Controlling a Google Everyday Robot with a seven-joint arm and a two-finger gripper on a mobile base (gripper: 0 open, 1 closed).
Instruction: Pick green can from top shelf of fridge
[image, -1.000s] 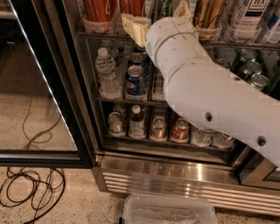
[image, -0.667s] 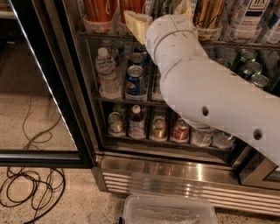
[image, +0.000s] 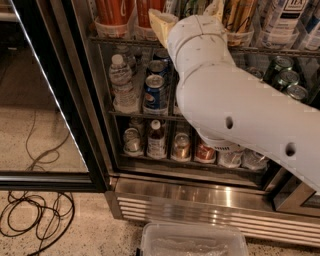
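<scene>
**Gripper (image: 189, 15) at green can (image: 192, 6)**

Raised to top shelf (image: 260, 50) of fridge (image: 200, 192), right at the can. Open, not clamped on can. Can upright on shelf, between orange cans (image: 115, 10) and gold can (image: 241, 12). White arm (image: 240, 110) crossing racks below shelf.

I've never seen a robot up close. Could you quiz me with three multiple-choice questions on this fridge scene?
1. Where is the gripper? A at the top shelf; B by the floor cables; C in the plastic tub.
2. What colour are the two leftmost tall cans? A blue; B orange-red; C white.
3. The glass door is: A open; B shut; C missing.
1 A: it is up there by the green can. 2 B: both are orange-red. 3 A: it stands swung aside and the arm reaches in.
</scene>
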